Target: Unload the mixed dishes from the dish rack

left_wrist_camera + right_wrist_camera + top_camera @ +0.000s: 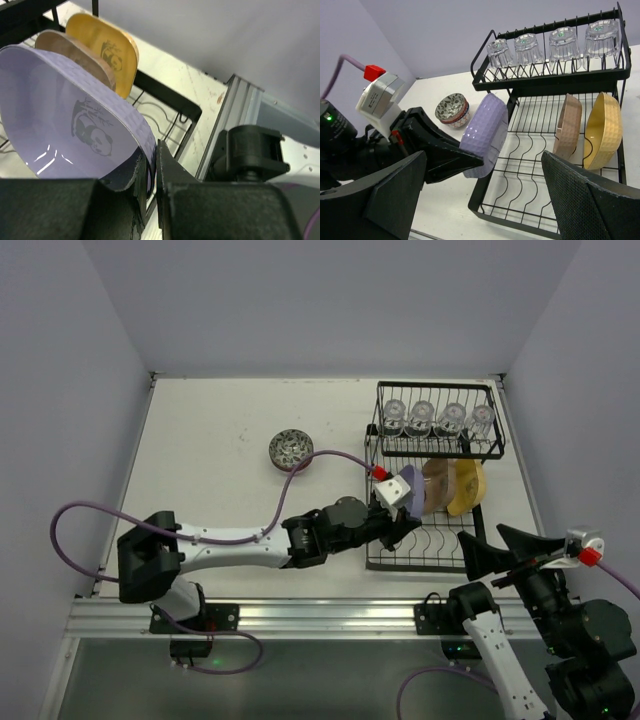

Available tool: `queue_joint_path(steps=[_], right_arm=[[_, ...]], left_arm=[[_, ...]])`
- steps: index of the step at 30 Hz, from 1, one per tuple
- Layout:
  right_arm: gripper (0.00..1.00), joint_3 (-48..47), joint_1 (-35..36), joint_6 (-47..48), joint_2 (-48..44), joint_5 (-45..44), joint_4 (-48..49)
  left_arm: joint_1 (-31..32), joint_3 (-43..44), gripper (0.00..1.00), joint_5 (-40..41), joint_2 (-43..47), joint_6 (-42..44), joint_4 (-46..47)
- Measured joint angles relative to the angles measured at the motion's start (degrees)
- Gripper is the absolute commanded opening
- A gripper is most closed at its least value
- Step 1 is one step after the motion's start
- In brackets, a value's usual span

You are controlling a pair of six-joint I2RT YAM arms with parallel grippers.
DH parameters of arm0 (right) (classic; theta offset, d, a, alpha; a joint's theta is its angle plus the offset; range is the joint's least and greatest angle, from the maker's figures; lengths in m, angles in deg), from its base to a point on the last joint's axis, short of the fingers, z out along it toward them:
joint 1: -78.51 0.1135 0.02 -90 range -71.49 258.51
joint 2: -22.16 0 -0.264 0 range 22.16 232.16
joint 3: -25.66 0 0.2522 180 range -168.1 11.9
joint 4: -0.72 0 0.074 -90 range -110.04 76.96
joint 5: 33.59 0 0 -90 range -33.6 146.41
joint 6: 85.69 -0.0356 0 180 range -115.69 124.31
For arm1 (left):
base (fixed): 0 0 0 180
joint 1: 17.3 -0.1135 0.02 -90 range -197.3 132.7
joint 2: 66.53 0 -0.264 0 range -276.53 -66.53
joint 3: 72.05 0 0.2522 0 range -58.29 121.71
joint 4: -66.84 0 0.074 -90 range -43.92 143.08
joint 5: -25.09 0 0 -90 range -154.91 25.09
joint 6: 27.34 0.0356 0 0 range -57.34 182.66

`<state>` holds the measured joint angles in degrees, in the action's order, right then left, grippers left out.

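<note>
Left claw [151, 170] is clamped on the lavender plate's [65, 125] rim. I see the plate held up above the dish rack's [385, 562] 9 o'clock end. I think it must go out toward 9 o'clock, onto the tabletop [220, 430]. Right claw [497, 548] hangs with its fingers apart, well away.

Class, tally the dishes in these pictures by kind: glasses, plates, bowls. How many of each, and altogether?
Small clear glasses: 4
Rounded-square plates (lavender plate, brown plate, yellow plate): 3
Small round patterned bowls: 2
Total: 9
</note>
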<state>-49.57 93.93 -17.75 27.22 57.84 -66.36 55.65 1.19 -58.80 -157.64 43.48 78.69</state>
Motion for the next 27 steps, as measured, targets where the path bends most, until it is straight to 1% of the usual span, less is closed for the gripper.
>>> queue_joint_path(steps=[4, 8, 12, 14, 16, 18, 21, 24, 27], right_arm=[[0.99, 0.0, 0.0, 0.0, 0.0, 0.4, 0.1], [0.99, 0.0, 0.0, 0.0, 0.0, 1.1, 0.1], [0.99, 0.0, 0.0, 0.0, 0.0, 1.1, 0.1], [0.99, 0.0, 0.0, 0.0, 0.0, 1.1, 0.1], [0.99, 0.0, 0.0, 0.0, 0.0, 1.2, 0.2], [0.99, 0.0, 0.0, 0.0, 0.0, 1.4, 0.2], [0.99, 0.1, 0.0, -0.1, 0.0, 1.9, 0.5], [0.99, 0.2, 0.0, -0.2, 0.0, 2.6, 0.9], [0.99, 0.7, 0.0, -0.2, -0.1, 3.0, 1.7]], left_arm=[[2.2, 3.3, 0.00, 3.9, 2.7, 1.3, -13.1], [2.6, 3.4, 0.00, 7.7, 5.4, 1.9, -26.4], [2.6, 2.5, 0.00, 14.1, 8.8, 1.6, -38.0], [1.9, 2.6, 0.00, 18.1, 10.2, 0.3, -43.8], [-1.0, 3.0, 0.00, 19.6, 11.1, -1.7, -49.7], [-9.1, 3.5, 0.00, 20.3, 11.1, -3.3, -53.3], [-23.5, 5.6, 0.00, 21.4, 10.1, -5.4, -58.6], [-35.9, 9.5, 0.00, 21.3, 7.9, -6.3, -62.4], [-47.5, 15.3, 0.00, 19.4, 3.1, -6.9, -63.8]])
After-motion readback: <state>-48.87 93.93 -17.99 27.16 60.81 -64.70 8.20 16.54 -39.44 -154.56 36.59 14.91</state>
